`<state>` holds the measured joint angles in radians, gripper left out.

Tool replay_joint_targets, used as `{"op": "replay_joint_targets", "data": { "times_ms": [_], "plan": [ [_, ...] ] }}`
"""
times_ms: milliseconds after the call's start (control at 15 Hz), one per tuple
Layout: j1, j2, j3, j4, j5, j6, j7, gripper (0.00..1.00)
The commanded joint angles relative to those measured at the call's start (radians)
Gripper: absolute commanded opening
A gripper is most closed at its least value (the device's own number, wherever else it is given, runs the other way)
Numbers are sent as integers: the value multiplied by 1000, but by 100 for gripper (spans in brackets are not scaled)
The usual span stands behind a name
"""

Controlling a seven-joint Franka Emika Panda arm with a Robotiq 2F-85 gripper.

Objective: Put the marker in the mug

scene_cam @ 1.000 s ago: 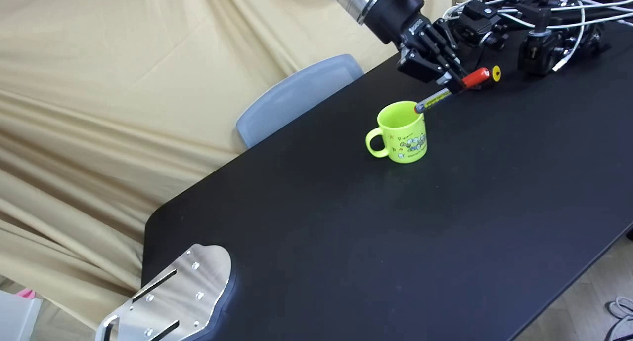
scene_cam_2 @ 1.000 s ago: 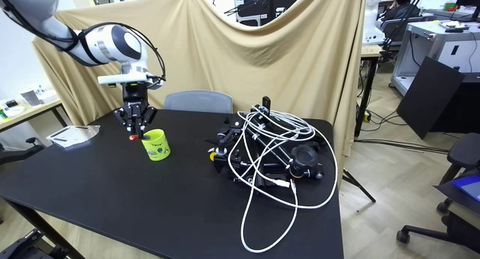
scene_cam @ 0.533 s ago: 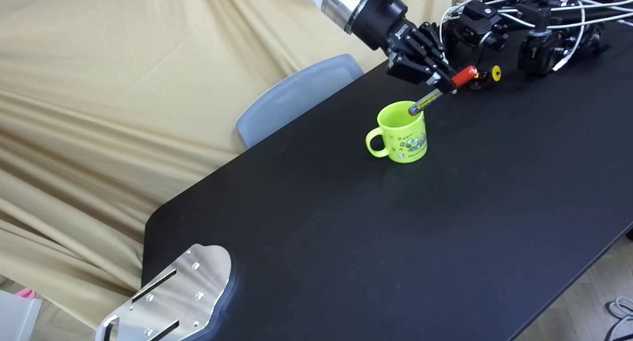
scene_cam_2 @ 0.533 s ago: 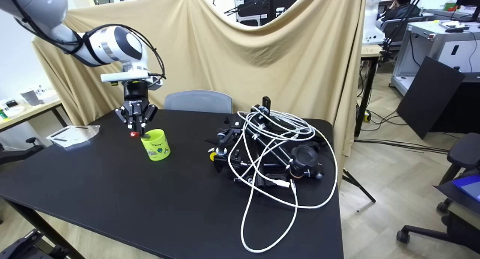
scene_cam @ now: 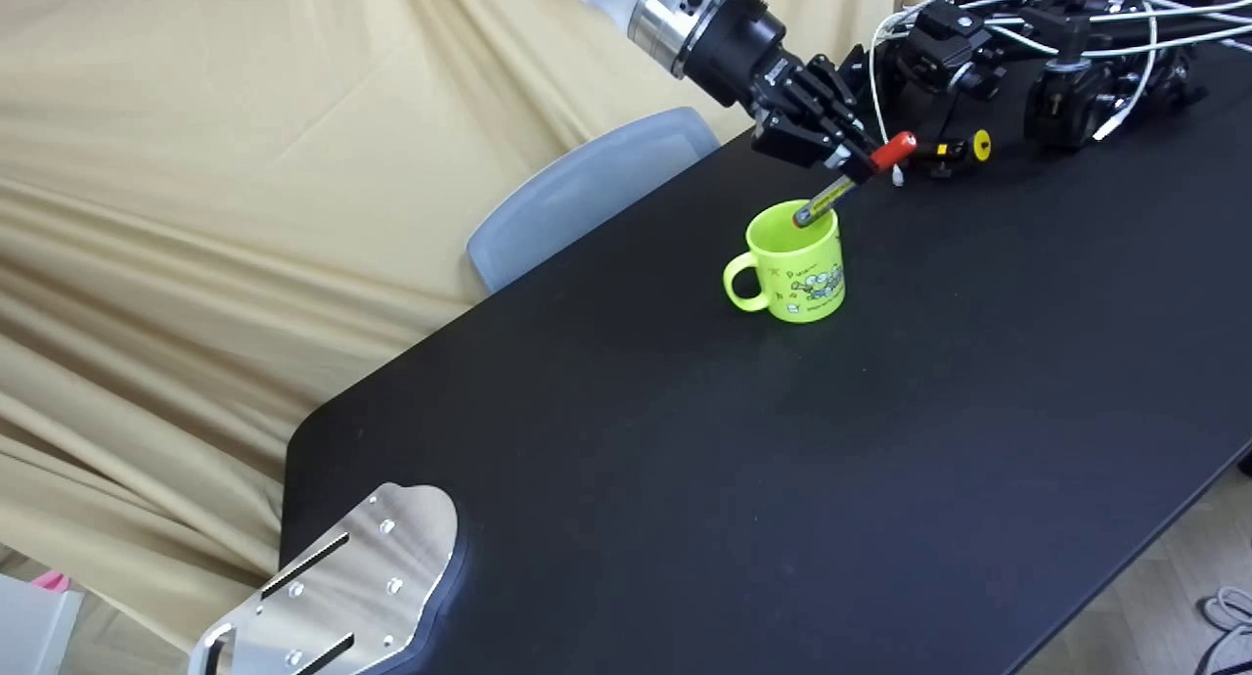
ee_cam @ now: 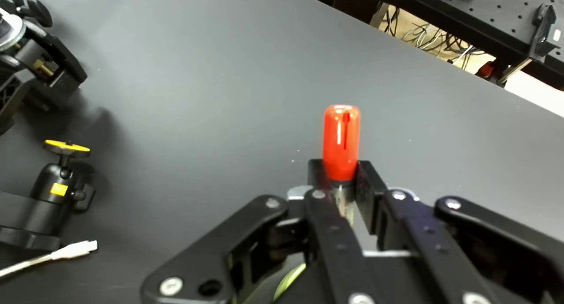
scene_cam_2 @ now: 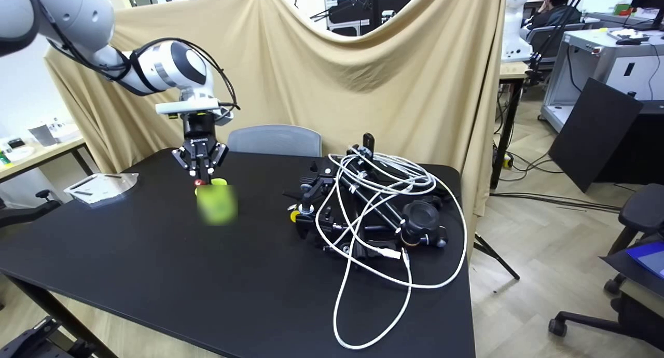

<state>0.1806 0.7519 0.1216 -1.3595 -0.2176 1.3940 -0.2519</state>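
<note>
The marker (scene_cam: 893,151) has a red cap and a grey body with yellow print. My gripper (scene_cam: 859,164) is shut on it just below the cap, and it slants with the cap end higher. In the wrist view the cap (ee_cam: 341,141) sticks out past the fingertips. The lime-green mug (scene_cam: 804,279) stands upright on the table, handle on one side. The marker's lower end overlaps the mug's mouth; I cannot tell whether it is below the rim. In an exterior view the mug (scene_cam_2: 218,205) is blurred and partly behind the gripper. A sliver of mug (ee_cam: 288,279) shows in the wrist view.
Black camera mounts with white cables (scene_cam_2: 384,202) lie on the black table (scene_cam: 636,479). A small mount with a yellow knob (scene_cam: 981,146) sits near the gripper. A metal plate (scene_cam: 352,577) is at the far end. A grey chair (scene_cam: 597,196) stands at the table edge.
My gripper has moved with the marker toward the mug, leftward in an exterior view. The marker's lower end has shifted from the mug's rim to over its mouth. The mug has not moved.
</note>
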Motion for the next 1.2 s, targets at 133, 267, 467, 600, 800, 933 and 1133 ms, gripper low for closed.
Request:
{"op": "replay_joint_targets", "data": {
  "times_ms": [133,267,467,600,800,933,1133],
  "plan": [
    [16,101,0,142,-30,-40,-52,5],
    [25,125,1,169,-38,-41,-65,5],
    [36,150,2,202,-42,-41,-79,5],
    [42,154,3,210,-43,-36,-86,47],
    [48,130,4,189,-48,-14,-87,66],
    [47,102,5,162,-43,4,-72,79],
    [39,42,4,105,-26,12,-43,98]
  ]
}}
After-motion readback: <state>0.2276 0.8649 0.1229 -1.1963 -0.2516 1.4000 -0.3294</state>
